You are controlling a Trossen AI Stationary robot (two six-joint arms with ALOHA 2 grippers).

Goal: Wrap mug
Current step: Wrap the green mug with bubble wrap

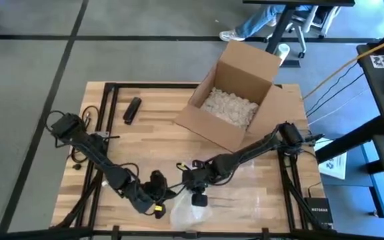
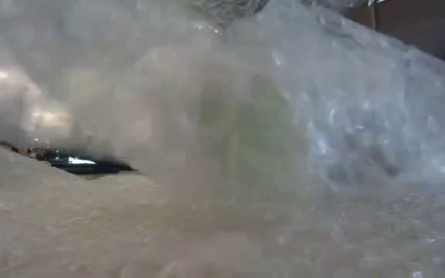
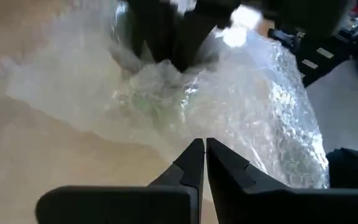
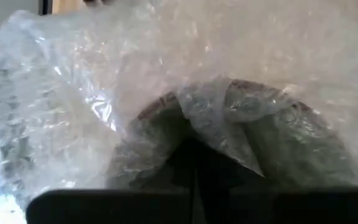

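- wooden table (image 1: 145, 143): black frame rails along its edges, most of the far-left surface bare, arms crowded at the near edge in the middle
- cardboard box (image 1: 229, 93): open, flaps up, on the far right part of the table, pale packing fill (image 1: 229, 107) inside; takes up much of the right side, well apart from both grippers
- bubble wrap (image 1: 191, 212): clear crumpled sheet at the near table edge, between and just in front of the two grippers, its lower part spilling toward the edge; fills nearly the whole low view (little else readable there)
- mug (image 4: 241, 134): inside the bubble wrap at the near edge, greenish body showing through the plastic, round rim visible under a fold in the right wrist view; handle not made out, only a green blur in the low and left wrist views
- left gripper (image 3: 204, 155): low at the near edge, left of the wrap, fingers pressed together with only a thin slit between the tips, tips just short of the wrap, nothing seen pinched
- right gripper (image 1: 197, 198): reaches in from the right, pointing down onto the wrap over the mug; in the left wrist view its dark fingers look closed on a bunched fold of bubble wrap at the top of the bundle (tips buried in plastic in its own wrist view)
- small black object (image 1: 132, 110): lying on the far-left part of the table, well apart from everything, type not readable
- person's legs and shoe (image 1: 245, 28): on the floor beyond the table, beside a chair base, cut off by the frame top
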